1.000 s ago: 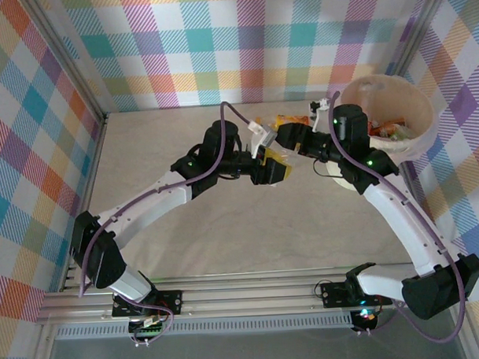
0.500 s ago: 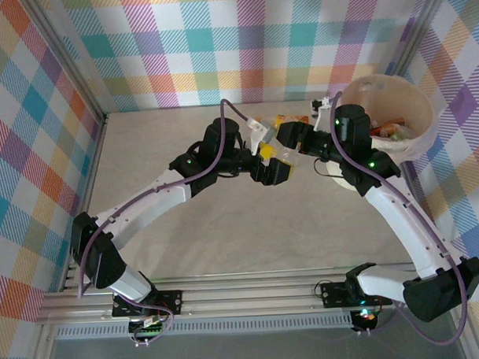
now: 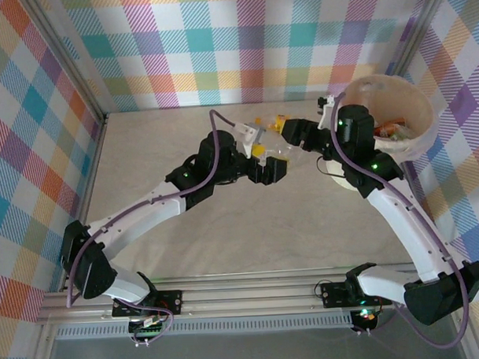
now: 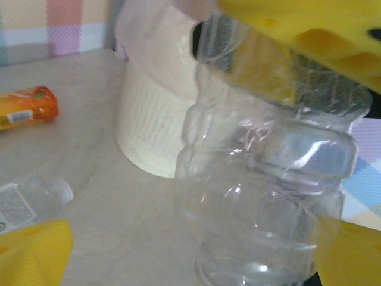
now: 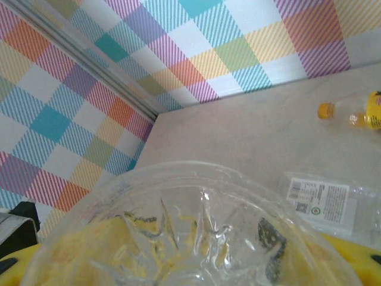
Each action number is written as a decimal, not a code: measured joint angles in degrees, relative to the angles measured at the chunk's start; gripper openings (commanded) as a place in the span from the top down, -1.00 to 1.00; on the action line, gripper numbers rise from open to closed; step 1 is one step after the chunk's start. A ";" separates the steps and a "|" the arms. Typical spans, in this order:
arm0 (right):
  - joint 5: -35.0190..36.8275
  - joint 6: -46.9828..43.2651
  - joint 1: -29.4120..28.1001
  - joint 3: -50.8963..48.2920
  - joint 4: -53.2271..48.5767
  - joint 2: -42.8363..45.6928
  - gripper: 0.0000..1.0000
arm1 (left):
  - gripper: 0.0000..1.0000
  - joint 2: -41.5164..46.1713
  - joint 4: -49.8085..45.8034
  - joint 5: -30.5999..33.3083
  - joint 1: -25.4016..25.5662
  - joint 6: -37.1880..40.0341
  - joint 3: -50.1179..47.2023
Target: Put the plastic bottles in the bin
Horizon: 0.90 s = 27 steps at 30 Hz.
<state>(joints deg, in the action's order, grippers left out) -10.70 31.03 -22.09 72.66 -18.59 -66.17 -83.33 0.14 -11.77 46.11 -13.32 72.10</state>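
Handover looks like the step in hand: mid-table, both arms meet at one crushed clear bottle (image 4: 262, 196). The left gripper (image 3: 272, 159) is spread wide, its yellow fingers (image 4: 30, 253) set out to either side of the bottle and grasping nothing. The right gripper (image 3: 285, 140) is clenched on the bottle's bottom end and appears to carry it above the table (image 3: 167, 135).

Just beyond, two more bottles lie loose on the table: an orange-labelled bottle (image 4: 27, 107) and a white-capped clear bottle (image 4: 33, 199).

Farther right stands the one cream bin (image 3: 394, 95), with orange and red pieces inside that are too jumbled to count.

Next, I judge, the right arm must swing its bottle over the rim and only then let go. The left arm is free for the loose pair.
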 measured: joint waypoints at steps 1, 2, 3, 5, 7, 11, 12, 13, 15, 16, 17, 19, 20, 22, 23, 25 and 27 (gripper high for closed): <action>0.02 0.00 0.11 0.00 0.39 0.17 0.02 | -1.00 0.50 0.72 1.51 0.04 -0.59 -0.74; -0.04 0.00 0.35 0.00 0.92 0.33 0.02 | -1.00 1.03 1.60 3.34 0.13 -1.40 -1.46; 0.02 -0.04 0.72 0.00 1.53 0.44 0.03 | -1.00 1.42 2.12 5.20 0.22 -2.34 -1.90; 0.92 -0.63 2.56 0.00 2.51 0.61 0.03 | -1.00 2.40 2.21 9.40 0.26 -4.00 -2.86; 1.88 -1.22 5.40 0.07 2.40 1.29 0.04 | -1.00 3.39 1.36 14.78 -0.87 -5.68 -4.00; 4.33 -1.99 10.32 1.33 2.86 2.10 0.05 | -1.00 4.76 -0.76 23.96 -3.10 -8.61 -6.38; 4.81 -2.01 11.50 1.84 3.17 2.10 0.05 | -1.00 5.38 -1.27 25.81 -3.19 -9.27 -7.32; 5.20 -2.03 12.52 2.16 3.48 2.10 0.05 | -1.00 5.97 -1.68 27.06 -3.19 -9.68 -8.22; 6.12 -2.03 14.88 2.95 4.22 2.03 0.05 | -1.00 7.54 -2.67 29.40 -3.19 -10.43 -10.29; 6.69 -2.03 15.87 3.28 4.52 1.90 0.05 | -1.00 8.17 -2.93 30.32 -3.19 -10.73 -11.10; 7.32 -2.03 17.11 3.78 4.92 1.57 0.05 | -1.00 8.96 -3.17 31.36 -3.23 -11.13 -12.02; 8.70 -2.10 19.10 4.63 5.81 0.70 0.04 | -1.00 10.29 -3.30 32.96 -3.58 -11.61 -13.68; 9.46 -2.21 20.00 5.03 6.19 0.17 0.04 | -1.00 10.86 -3.67 33.75 -3.74 -12.02 -14.34; 10.84 -2.67 21.77 5.73 6.67 -1.03 0.04 | -1.00 11.74 -4.11 34.71 -4.04 -12.72 -15.43; 11.37 -2.91 22.73 6.14 6.88 -1.77 0.03 | -1.00 12.17 -4.42 35.10 -4.22 -13.00 -16.09; 12.07 -3.50 24.48 6.73 7.48 -3.41 0.03 | -1.00 12.90 -4.61 35.71 -4.44 -13.55 -17.38; 12.79 -4.52 26.08 6.99 8.28 -5.25 0.03 | -1.00 13.49 -5.03 36.20 -4.66 -14.14 -18.43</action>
<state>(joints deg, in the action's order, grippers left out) 2.09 26.50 3.99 79.66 -10.31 -71.42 -69.84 -4.89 24.43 41.45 -27.46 53.67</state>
